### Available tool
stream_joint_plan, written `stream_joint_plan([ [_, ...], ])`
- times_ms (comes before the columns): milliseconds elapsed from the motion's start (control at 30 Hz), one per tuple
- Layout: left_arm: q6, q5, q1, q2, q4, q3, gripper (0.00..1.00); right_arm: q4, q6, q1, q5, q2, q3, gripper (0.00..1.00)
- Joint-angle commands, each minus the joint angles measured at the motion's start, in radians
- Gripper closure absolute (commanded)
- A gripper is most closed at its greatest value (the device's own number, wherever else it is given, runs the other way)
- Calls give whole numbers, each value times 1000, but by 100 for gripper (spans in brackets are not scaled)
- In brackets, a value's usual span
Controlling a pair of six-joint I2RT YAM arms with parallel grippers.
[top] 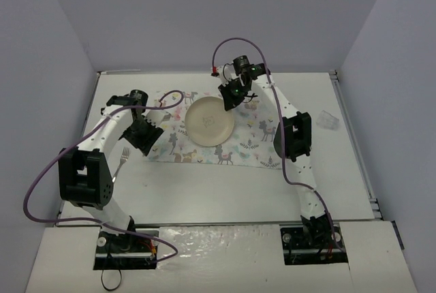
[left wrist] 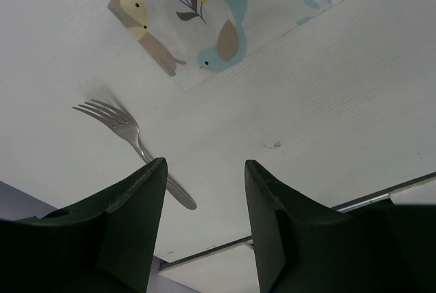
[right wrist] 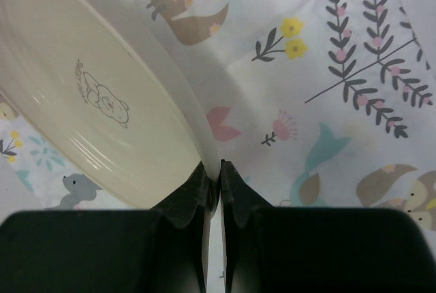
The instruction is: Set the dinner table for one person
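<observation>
Dinner table [top: 225, 191]: the large white top is seen under both arms. It carries everything else and fills most of the top view. Bare white surface is also seen in the left wrist view [left wrist: 340, 102].
Placemat [top: 253, 144]: a cloth with animal and flower prints is spread flat on the far middle part of the table. One of its corners is shown in the left wrist view [left wrist: 225, 7], and its prints fill the right wrist view [right wrist: 327, 54].
Plate [top: 210, 121]: a round cream plate is held above the placemat, toward its left half. A small bear drawing is printed in its centre [right wrist: 82, 88].
Right gripper [top: 231, 99]: the fingers are pressed together on the plate's rim at its far right edge, and the thin rim is pinched between them [right wrist: 219, 170].
Left gripper [top: 142, 142]: it is held over bare table just beside the left edge of the placemat. The fingers are spread and nothing is held between them [left wrist: 204, 167].
Fork [top: 121, 160]: it is laid on the bare table left of the placemat, not touching it, with the tines pointing to the far side. In the left wrist view [left wrist: 136, 142] its handle is partly hidden behind one finger.
Clear item [top: 328, 120]: a small transparent thing is seen on the table at the right, well apart from the placemat. What it is cannot be told.
</observation>
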Motion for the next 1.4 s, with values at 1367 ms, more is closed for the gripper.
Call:
stream_joint_plan([
  [1367,42,-60,-19,65,-76,151,54,224,153,-97,-33,-358,-201,100],
])
